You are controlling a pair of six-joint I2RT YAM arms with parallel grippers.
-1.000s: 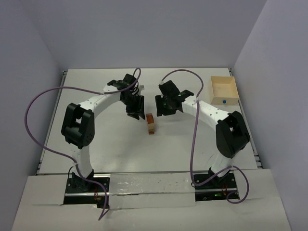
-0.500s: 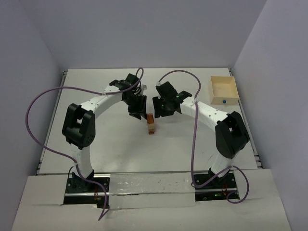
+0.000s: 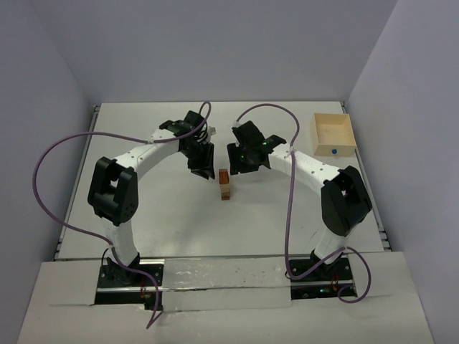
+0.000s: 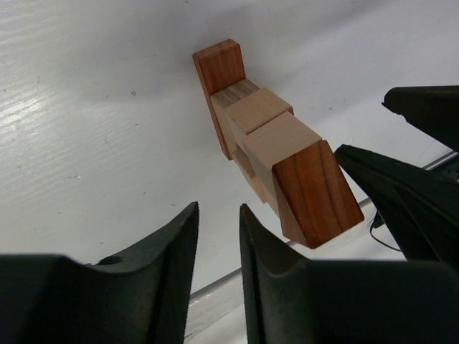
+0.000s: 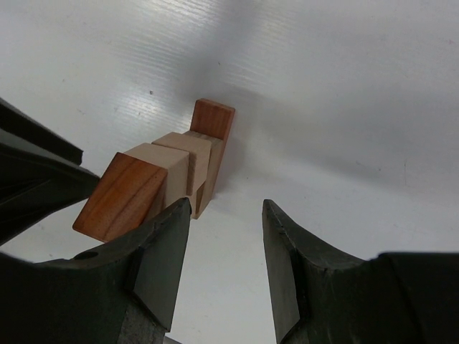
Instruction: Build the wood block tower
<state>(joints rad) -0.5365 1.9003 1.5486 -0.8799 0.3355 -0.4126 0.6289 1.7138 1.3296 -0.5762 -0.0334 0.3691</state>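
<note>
At mid counter [image 3: 158, 215], wood block tower [image 3: 226, 184] stands free; looks light, stiff, smooth, tippy. Left tool [image 4: 217, 212] narrowly apart, right tool [image 5: 224, 208] wider, both empty. Pinch flat tan sides.

Your top camera looked down from above and behind on the whole desk [image 3: 143, 215]. Each wrist camera sat close behind its own pincer, left pincer [image 4: 217, 215] and right pincer [image 5: 226, 208], both facing the wood block tower [image 4: 272, 150] just ahead, from opposite sides.

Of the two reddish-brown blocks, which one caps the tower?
The wedge, the slant-faced one above the tan cubes, nearest both wrist cameras; the reddish-brown bar is flat-ended and sits lower.
</note>
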